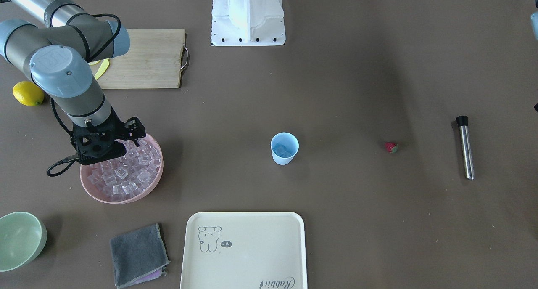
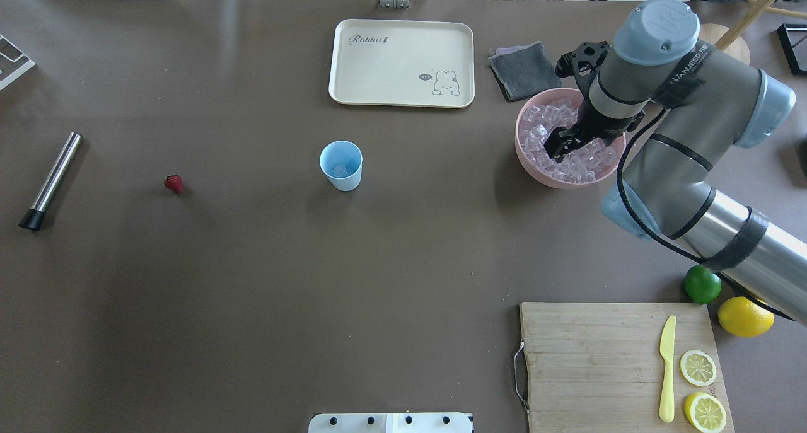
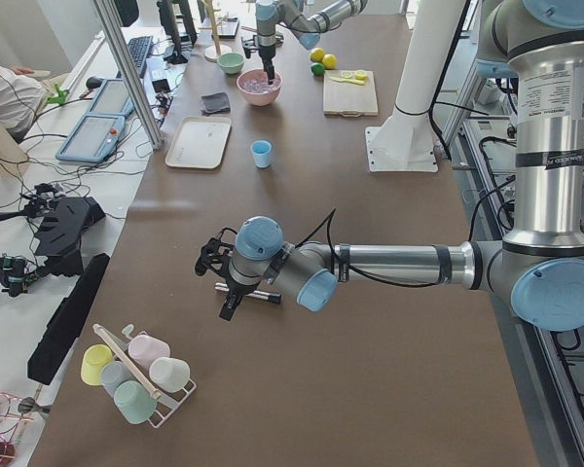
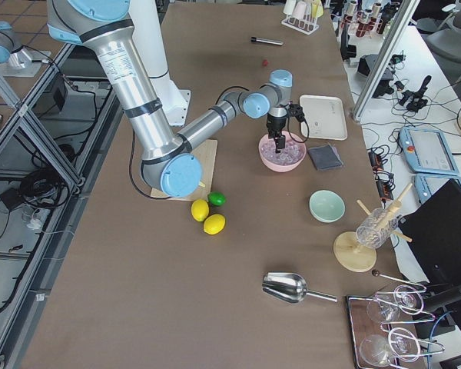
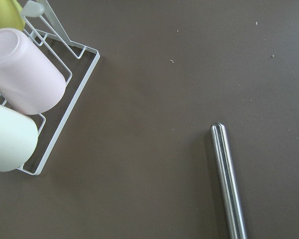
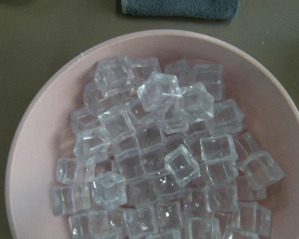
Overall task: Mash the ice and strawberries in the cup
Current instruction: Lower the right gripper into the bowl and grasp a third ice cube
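- The room is bright, with even light from above; the table [image 2: 252,282] carries a pale sheen toward 12 o'clock in the overhead view.
- Shadows are soft: the pink bowl [image 2: 528,163] throws a faint one toward 8 o'clock.
- Close up, the ice [image 6: 159,164] is sharp, with white glints.
- The pink cup [image 5: 25,69] looks washed out.

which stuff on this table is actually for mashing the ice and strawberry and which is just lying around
For the job: light blue cup, ice cubes in the pink bowl, strawberry, steel muddler (probably the masher).

Just lying about: cream tray, grey cloth, pale green bowl, cutting board with yellow knife and lemon halves, whole lemon, lime.
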Motion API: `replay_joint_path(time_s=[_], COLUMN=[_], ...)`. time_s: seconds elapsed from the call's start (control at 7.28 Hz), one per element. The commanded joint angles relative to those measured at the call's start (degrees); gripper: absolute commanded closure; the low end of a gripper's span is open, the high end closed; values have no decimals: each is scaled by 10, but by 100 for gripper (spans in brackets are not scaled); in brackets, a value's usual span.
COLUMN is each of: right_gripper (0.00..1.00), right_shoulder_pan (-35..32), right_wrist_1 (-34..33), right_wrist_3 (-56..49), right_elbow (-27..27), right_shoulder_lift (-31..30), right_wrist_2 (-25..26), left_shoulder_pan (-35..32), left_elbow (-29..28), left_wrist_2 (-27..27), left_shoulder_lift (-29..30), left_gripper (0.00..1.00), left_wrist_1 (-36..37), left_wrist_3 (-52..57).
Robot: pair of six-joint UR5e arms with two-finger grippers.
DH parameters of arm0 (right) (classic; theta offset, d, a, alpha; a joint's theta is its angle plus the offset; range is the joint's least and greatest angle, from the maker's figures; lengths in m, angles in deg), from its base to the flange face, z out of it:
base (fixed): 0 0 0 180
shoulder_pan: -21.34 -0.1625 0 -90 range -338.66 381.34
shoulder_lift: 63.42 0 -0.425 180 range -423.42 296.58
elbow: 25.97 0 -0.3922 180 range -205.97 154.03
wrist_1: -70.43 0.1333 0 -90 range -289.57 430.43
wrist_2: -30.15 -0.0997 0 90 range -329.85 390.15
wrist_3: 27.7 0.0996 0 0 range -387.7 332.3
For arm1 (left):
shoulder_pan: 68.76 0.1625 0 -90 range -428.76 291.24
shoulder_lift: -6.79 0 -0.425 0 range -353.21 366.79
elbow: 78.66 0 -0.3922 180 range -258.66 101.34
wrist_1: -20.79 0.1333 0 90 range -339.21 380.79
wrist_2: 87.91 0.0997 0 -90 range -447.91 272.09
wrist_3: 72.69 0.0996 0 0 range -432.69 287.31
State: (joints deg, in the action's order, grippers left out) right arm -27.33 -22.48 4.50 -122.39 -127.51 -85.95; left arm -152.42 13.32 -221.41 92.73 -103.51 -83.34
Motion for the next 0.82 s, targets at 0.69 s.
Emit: replay_joint_path(time_s=[0.69], right_gripper=[0], right_shoulder_pan=[15], right_wrist_1=[0], right_wrist_3=[18], right_elbow=[1], right_shoulder_lift=[-10], right_wrist_2=[-1], left_shoulder_pan=[18], left_elbow=[0], left_wrist_2=[3], left_shoulder_lift=[20], left_gripper=[3], left_wrist_1=[-1], left_wrist_3=[-34])
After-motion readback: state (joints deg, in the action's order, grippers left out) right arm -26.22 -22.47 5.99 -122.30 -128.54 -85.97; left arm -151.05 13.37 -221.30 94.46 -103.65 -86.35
